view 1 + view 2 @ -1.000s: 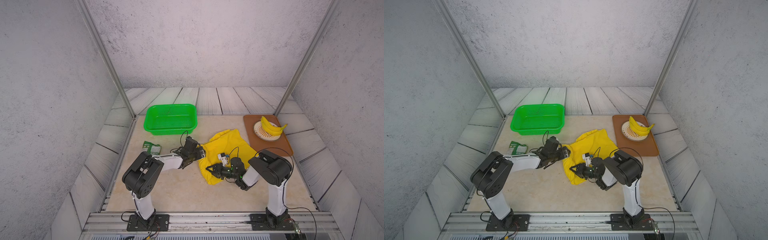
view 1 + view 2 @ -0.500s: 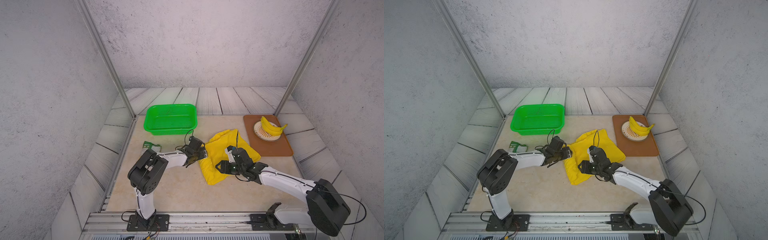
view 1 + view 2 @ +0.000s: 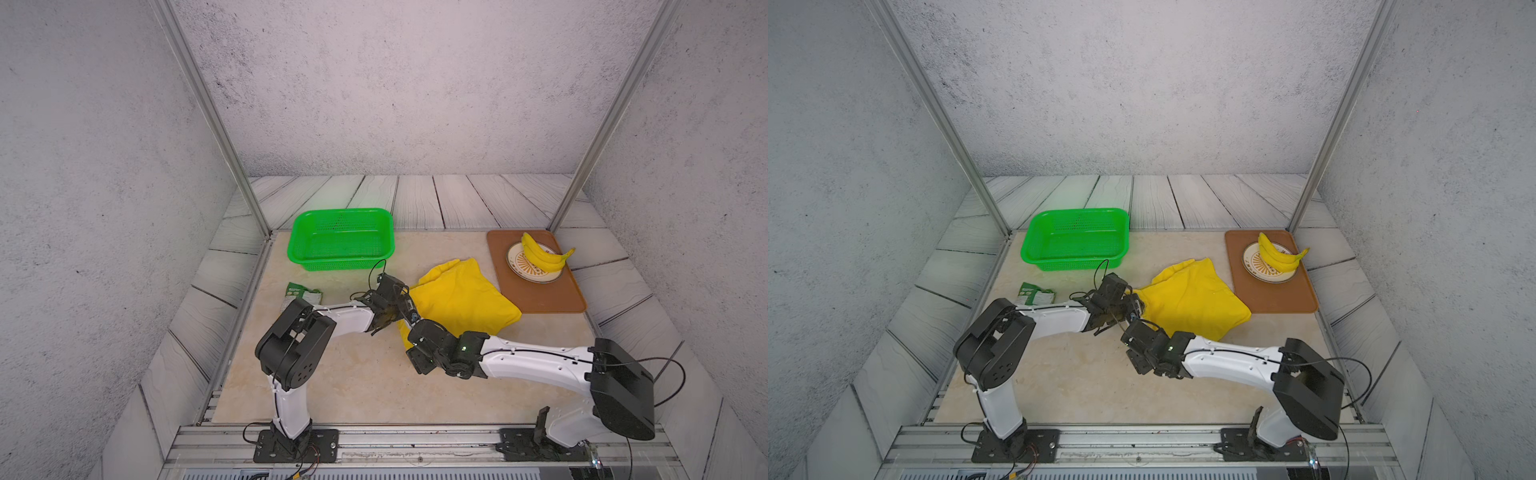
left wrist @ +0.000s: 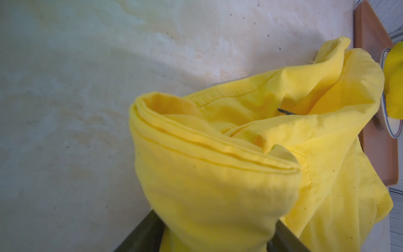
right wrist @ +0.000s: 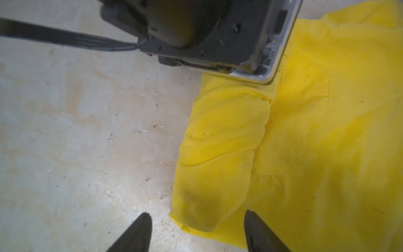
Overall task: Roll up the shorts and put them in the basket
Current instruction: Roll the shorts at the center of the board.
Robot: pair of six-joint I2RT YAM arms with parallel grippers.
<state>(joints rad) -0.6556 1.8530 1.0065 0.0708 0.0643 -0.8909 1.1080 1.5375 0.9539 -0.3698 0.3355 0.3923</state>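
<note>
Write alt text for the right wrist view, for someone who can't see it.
Yellow shorts lie on a pale table, one edge rolled into a thick fold. The right gripper hangs open over the fold's end, its two dark fingertips spread wide; the left arm looms dark beyond.

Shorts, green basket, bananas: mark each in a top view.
shorts [image 3: 461,299], in a top view, middle of the spread fabric.
green basket [image 3: 340,262], in a top view, near wall.
bananas [image 3: 540,257], in a top view, middle of the bunch.
</note>
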